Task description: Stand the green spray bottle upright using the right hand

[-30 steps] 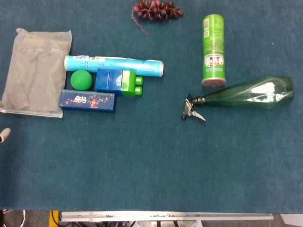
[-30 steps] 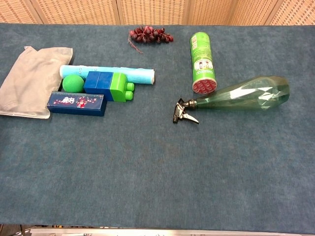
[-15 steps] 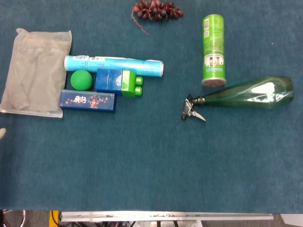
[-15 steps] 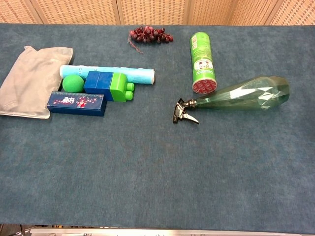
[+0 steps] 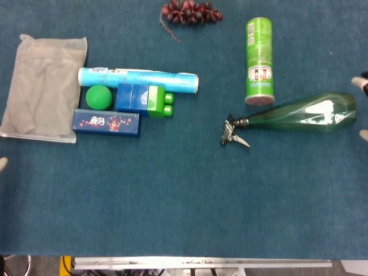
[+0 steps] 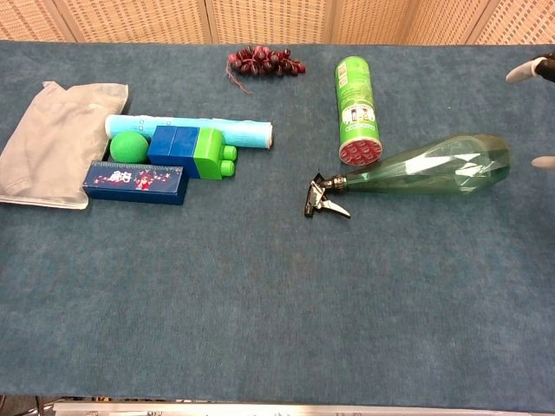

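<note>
Green spray bottle (image 5: 305,114) lay on its side at about 3 o'clock on the blue table (image 5: 172,201), its broad base toward the right edge and its black trigger head (image 5: 233,132) pointing toward the centre. In the chest view I saw it in the same pose (image 6: 434,167), not yet stood up.

Going down in size, I noted the grey pouch (image 5: 43,86) flat at 9 to 10 o'clock. Beside it, toward the centre, the light-blue tube (image 5: 138,80) lay crosswise. The green canister (image 5: 259,60) lay on its side at 1 o'clock, its red end just beside the bottle's neck; I could not tell whether they touched. The dark-blue box (image 5: 106,122) sat below the tube, with the blue-and-green block (image 5: 145,100) and the green ball (image 5: 98,96) between the two. The bunch of dark red grapes (image 5: 190,11) lay at 12 o'clock, near the far edge.

My right hand (image 6: 536,69) only showed as pale fingertips at the right border, just past the bottle's base and apart from it; I could not tell how its fingers were set. My left hand (image 5: 3,164) was a sliver at the left border, at 9 o'clock, and I could not tell its state either.
</note>
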You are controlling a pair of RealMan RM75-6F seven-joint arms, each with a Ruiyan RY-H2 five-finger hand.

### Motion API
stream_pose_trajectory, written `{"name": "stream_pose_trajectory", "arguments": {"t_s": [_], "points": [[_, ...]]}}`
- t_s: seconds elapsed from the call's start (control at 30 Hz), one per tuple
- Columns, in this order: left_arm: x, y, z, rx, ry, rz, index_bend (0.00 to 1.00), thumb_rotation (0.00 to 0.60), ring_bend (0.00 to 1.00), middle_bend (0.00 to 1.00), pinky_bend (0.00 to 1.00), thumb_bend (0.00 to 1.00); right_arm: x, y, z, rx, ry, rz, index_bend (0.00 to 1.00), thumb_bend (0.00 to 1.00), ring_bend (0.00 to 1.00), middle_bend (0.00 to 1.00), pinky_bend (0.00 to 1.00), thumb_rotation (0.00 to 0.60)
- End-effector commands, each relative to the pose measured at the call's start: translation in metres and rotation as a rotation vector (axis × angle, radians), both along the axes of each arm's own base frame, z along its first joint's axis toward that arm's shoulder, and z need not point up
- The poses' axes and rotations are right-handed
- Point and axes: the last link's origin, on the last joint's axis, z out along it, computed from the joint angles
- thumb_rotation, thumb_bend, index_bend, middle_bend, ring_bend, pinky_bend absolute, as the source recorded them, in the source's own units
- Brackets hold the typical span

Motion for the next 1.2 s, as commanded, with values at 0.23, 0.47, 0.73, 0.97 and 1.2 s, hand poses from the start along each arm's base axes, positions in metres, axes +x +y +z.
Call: {"name": "stream_pose_trajectory", "arguments": {"t_s": [0.23, 0.47, 0.73, 0.97, 1.2], "points": [[0.000, 0.000, 0.001, -0.002, -0.001, 0.002, 0.41, 0.600, 0.09, 0.12, 0.35, 0.02, 0.015, -0.028, -0.023, 0.087, 0.059, -0.037, 0.16, 0.00, 0.06, 0.14, 0.23, 0.600], [0.000, -0.001, 0.003, 0.003, -0.003, 0.003, 0.41, 0.600, 0.09, 0.12, 0.35, 0.02, 0.023, -0.031, -0.042, 0.158, 0.091, -0.037, 0.16, 0.00, 0.06, 0.14, 0.23, 0.600], [0.000, -0.002, 0.005, 0.007, -0.006, 0.002, 0.41, 0.600, 0.09, 0.12, 0.35, 0.02, 0.026, -0.029, -0.063, 0.211, 0.125, -0.036, 0.16, 0.00, 0.06, 0.14, 0.23, 0.600], [0.001, -0.003, 0.005, 0.004, -0.008, -0.001, 0.41, 0.600, 0.09, 0.12, 0.35, 0.02, 0.026, -0.031, -0.077, 0.223, 0.135, -0.035, 0.16, 0.00, 0.06, 0.14, 0.22, 0.600], [0.001, -0.003, 0.005, 0.002, -0.009, -0.001, 0.41, 0.600, 0.09, 0.12, 0.35, 0.02, 0.028, -0.034, -0.090, 0.241, 0.140, -0.028, 0.16, 0.00, 0.06, 0.14, 0.19, 0.600]]}}
